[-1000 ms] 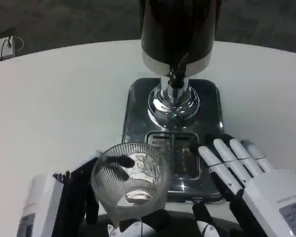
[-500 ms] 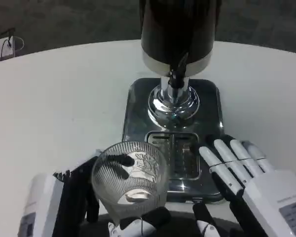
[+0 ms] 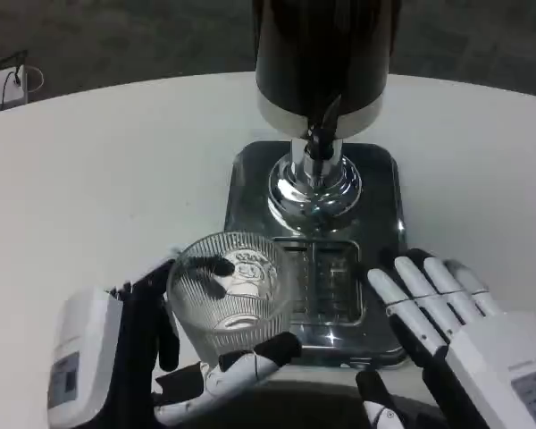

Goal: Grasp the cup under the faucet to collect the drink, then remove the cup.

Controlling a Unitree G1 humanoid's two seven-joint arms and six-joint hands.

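Gripping the cup (image 3: 232,290) in the lower middle of the frame, the left robot hand (image 3: 152,353) wraps it from the left and from below: dark fingers press the cup's left wall, and a white and black finger (image 3: 250,362) curls across its near side. The cup is clear ribbed glass, seen from above, with something pale and patterned showing through its bottom; whether any drink is in it cannot be told. It overlaps the front left corner of the dispenser's shiny steel base (image 3: 250,179), just left of the slotted drip grate (image 3: 326,286), and lies below and to the left of the faucet (image 3: 320,134) rather than straight beneath it.

The dispenser (image 3: 322,54) stands in the upper middle of the frame, a dark body with a silver band at its foot, on a chrome pedestal (image 3: 314,188) that rises from the steel base. The small dark faucet hangs from the front of the silver band.

The right robot hand (image 3: 447,313) lies in the lower right, back upward, with its white fingers (image 3: 402,299) spread and stretched toward the upper left, their tips over the right front part of the steel base beside the grate. It holds nothing.

The white counter (image 3: 98,179) runs across the frame with a curved far edge, dark floor (image 3: 143,36) beyond it along the top.
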